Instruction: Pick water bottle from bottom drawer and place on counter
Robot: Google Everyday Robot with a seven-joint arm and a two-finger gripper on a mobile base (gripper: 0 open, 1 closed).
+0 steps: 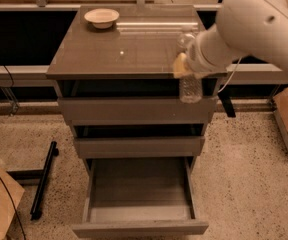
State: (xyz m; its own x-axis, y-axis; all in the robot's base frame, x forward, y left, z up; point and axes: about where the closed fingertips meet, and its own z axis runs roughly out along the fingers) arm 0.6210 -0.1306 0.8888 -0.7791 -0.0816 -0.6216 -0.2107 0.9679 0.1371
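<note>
- The water bottle (190, 88) is pinched upright by the end effector (184, 66) at the near right edge of the bench (134, 59), base below the top.
- The base could be struck against that edge, and the bottle twisted loose, if carried inward before being raised.

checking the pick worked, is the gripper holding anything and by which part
Yes: the gripper holds the water bottle around its middle. The bottle is upright at the front right edge of the counter, with its cap above the grip and its base hanging below.
</note>
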